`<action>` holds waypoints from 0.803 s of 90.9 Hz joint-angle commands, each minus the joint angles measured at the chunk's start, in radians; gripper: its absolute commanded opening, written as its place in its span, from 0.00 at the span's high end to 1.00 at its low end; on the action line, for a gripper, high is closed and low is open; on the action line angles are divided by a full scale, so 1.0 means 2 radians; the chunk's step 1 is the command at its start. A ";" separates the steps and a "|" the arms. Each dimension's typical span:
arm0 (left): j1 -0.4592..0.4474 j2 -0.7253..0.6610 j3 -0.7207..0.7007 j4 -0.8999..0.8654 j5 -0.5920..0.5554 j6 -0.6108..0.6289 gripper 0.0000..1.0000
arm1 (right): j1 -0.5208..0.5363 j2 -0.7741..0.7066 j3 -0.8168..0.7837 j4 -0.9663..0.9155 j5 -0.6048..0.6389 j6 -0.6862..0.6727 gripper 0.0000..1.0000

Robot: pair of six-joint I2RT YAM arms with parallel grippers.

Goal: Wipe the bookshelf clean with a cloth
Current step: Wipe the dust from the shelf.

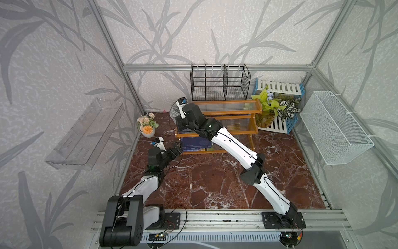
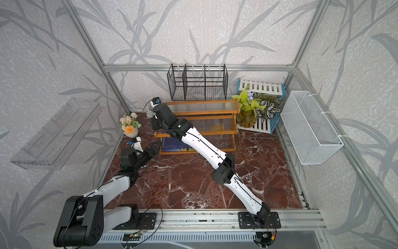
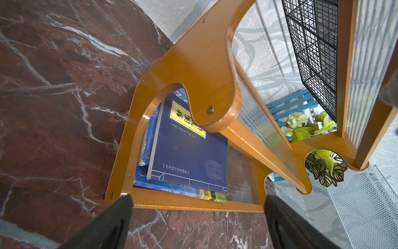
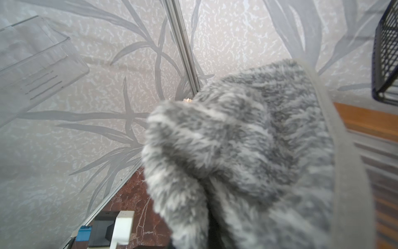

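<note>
We find the right pincer (image 1: pixel 175 115) clamped on the cloth (image 4: pixel 247 151), a bunched grey wad at the left end of the bookshelf's (image 1: pixel 228 112) top board (whether it presses on the board we cannot tell). The left pincer (image 3: pixel 197 207) gapes wide at the lowest front rail, holding nothing. We judge that a firm sideways stroke could shove the unbraced shelf across the bench (image 1: pixel 215 183) or jolt the black wire rack (image 1: pixel 219 86) behind it. A loose fold might snag the frame's end and tug free, and the flower pot (image 1: pixel 147 129) stands near.
</note>
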 commanded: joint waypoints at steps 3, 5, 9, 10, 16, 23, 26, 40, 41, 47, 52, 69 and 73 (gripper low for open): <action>-0.001 -0.003 -0.006 0.012 0.001 -0.001 0.00 | -0.028 -0.020 -0.021 -0.023 0.018 0.017 1.00; -0.001 -0.003 -0.006 0.012 0.001 -0.001 0.00 | -0.030 -0.024 -0.023 -0.024 0.020 0.017 1.00; -0.001 -0.004 -0.007 0.010 0.000 -0.001 0.00 | -0.033 -0.031 -0.027 -0.029 0.024 0.016 1.00; -0.001 -0.004 -0.007 0.010 0.000 -0.001 0.00 | -0.033 -0.034 -0.029 -0.030 0.026 0.015 1.00; -0.001 -0.006 -0.006 0.009 -0.002 0.000 0.00 | -0.036 -0.051 -0.041 -0.032 0.033 0.012 1.00; -0.001 -0.009 -0.006 0.006 -0.003 0.000 0.00 | -0.036 -0.075 -0.063 -0.030 0.035 0.008 1.00; -0.001 -0.009 -0.006 0.005 -0.003 0.001 0.00 | -0.036 -0.086 -0.074 -0.028 0.032 0.007 1.00; -0.001 -0.014 -0.006 0.001 -0.006 0.001 0.00 | -0.035 -0.135 -0.134 0.002 -0.012 0.009 1.00; -0.001 -0.014 -0.006 0.001 -0.006 0.001 0.00 | -0.035 -0.138 -0.137 0.005 -0.014 0.009 1.00; -0.001 -0.016 -0.006 -0.001 -0.006 0.001 0.00 | -0.036 -0.147 -0.145 0.013 -0.026 0.014 1.00; -0.001 -0.018 -0.007 -0.001 -0.007 0.001 0.00 | -0.036 -0.149 -0.143 0.020 -0.027 0.016 1.00; -0.001 -0.018 -0.007 0.000 -0.005 0.001 0.00 | -0.043 -0.097 -0.073 0.010 -0.020 0.027 1.00; -0.001 -0.015 -0.007 0.002 -0.004 0.000 0.00 | -0.044 -0.074 -0.042 0.005 -0.018 0.027 1.00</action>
